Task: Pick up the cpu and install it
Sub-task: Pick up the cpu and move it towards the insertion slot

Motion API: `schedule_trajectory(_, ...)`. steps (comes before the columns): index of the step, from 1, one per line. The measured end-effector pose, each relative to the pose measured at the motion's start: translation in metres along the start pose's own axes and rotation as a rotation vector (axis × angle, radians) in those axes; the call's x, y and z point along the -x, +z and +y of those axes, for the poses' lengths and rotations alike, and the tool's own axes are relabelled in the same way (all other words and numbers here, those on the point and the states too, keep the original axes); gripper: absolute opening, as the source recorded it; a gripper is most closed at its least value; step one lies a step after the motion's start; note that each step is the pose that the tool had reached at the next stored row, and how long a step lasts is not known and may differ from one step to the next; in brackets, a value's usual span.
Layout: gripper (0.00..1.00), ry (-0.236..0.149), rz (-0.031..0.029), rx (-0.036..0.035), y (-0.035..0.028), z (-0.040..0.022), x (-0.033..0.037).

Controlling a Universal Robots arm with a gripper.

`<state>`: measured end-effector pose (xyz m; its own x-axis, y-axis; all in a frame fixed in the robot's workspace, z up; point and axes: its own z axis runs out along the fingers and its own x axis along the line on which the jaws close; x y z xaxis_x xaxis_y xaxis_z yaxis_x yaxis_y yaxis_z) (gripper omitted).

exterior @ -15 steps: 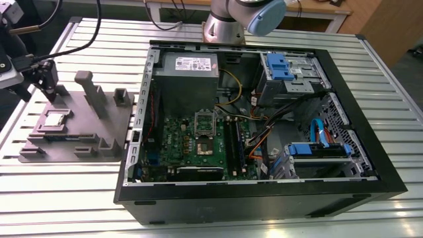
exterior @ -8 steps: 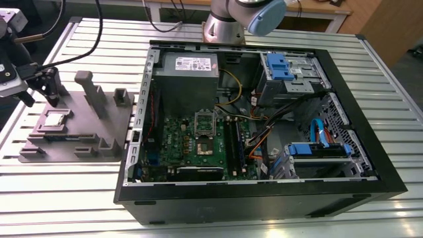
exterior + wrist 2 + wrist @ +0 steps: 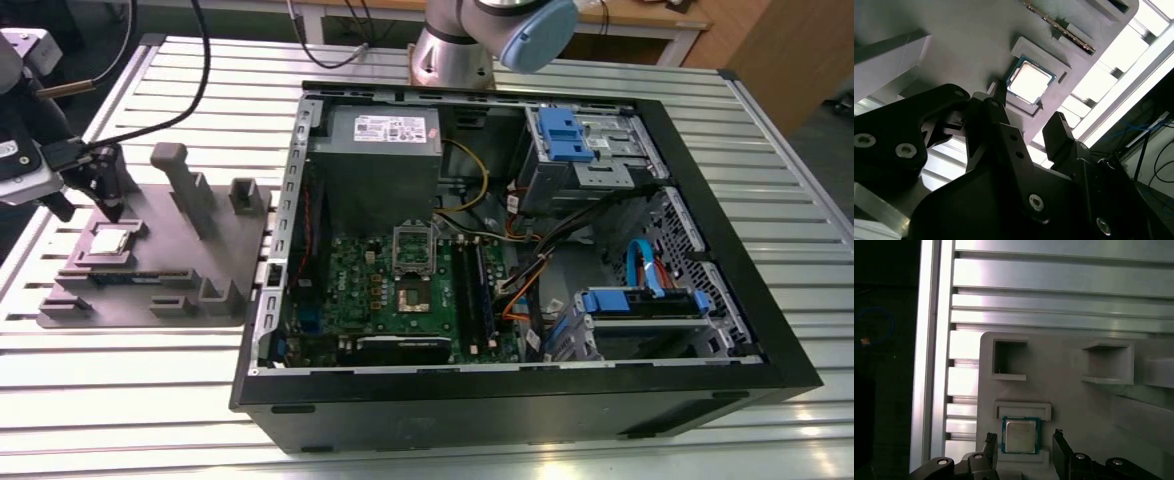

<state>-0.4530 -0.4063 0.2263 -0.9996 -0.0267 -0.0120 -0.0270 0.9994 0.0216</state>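
Note:
The cpu (image 3: 112,241) is a small square chip with a silver top. It lies flat in a recess of the grey holder plate (image 3: 187,262) at the exterior view's left, beside the open computer case (image 3: 534,385). My gripper (image 3: 88,205) hangs just above the chip, open with nothing held. In both wrist views the cpu (image 3: 1030,80) (image 3: 1020,436) sits in its framed pocket. The two black fingertips (image 3: 999,96) (image 3: 990,439) stand apart, one on either side of it. The motherboard's socket (image 3: 412,268) lies open inside the case, with its silver frame raised behind it.
The holder plate carries upright posts (image 3: 174,172) and empty pockets (image 3: 1009,359) close to my gripper. Inside the case are a grey power supply (image 3: 384,135), blue drive cages (image 3: 567,135), loose cables (image 3: 534,275) and memory slots. Everything rests on a slatted aluminium table (image 3: 120,400).

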Motion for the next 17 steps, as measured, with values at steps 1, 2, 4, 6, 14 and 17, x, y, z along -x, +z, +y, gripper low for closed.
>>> schedule_trajectory(1,0.56,0.0,0.0001,0.0,0.0013,-0.0002,0.0)
schedule_trajectory(2,0.56,0.0,0.0,0.0,0.0026,-0.0006,0.0)
schedule_trajectory(4,0.56,0.0,0.0001,-0.0001,0.0055,-0.0024,-0.0002)
schedule_trajectory(6,0.56,0.0,-0.0003,0.0002,0.0094,-0.0036,-0.0001)
schedule_trajectory(14,0.56,0.001,-0.0003,-0.0002,0.0231,-0.0041,-0.0004)
schedule_trajectory(17,0.56,0.001,-0.0001,-0.0006,0.0238,-0.0042,-0.0004)
